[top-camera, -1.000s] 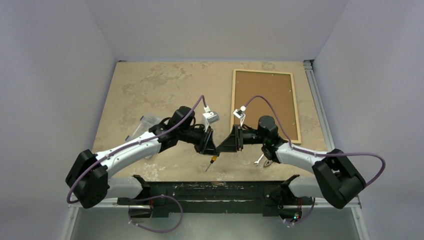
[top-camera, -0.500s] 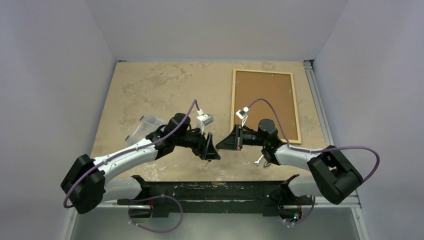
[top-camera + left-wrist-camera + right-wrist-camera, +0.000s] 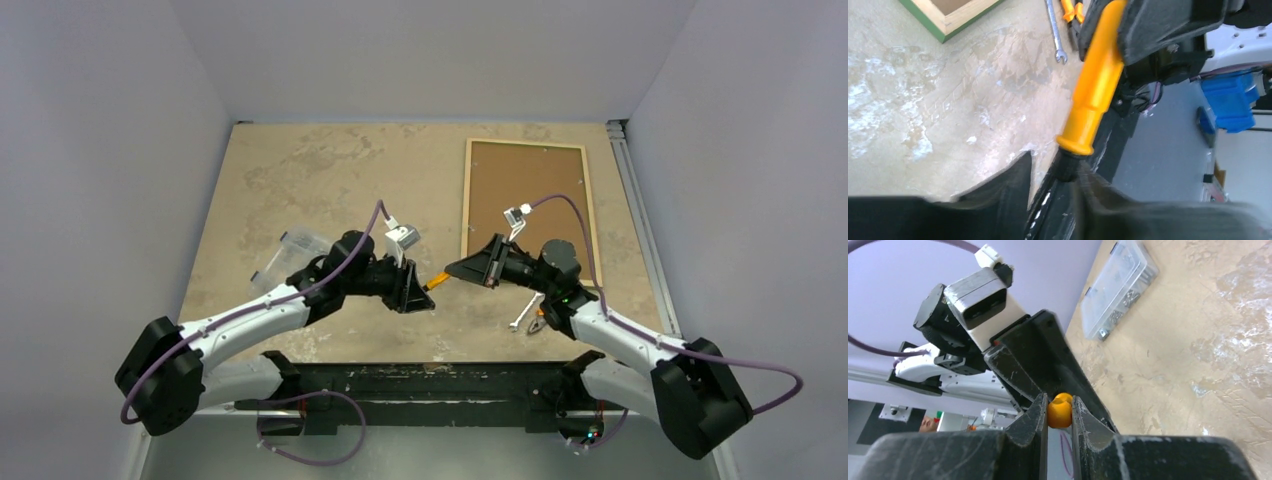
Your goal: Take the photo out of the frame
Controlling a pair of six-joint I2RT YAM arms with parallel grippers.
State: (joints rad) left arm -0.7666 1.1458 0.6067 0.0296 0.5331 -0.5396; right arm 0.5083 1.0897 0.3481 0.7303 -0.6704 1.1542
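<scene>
Pinching the orange handle of a screwdriver [image 3: 437, 281] between nearly closed fingers, the right gripper [image 3: 1059, 402] is hovering over the near middle of the table [image 3: 300, 170]. The left gripper [image 3: 1050, 172] is facing it and standing partly open. Its fingers are lying either side of the screwdriver's black neck, with a gap showing on one side. The frame [image 3: 525, 143] is lying face down at the table's far right, partly beneath the right gripper. The photo [image 3: 540, 185] is sitting inside it, brown back up.
</scene>
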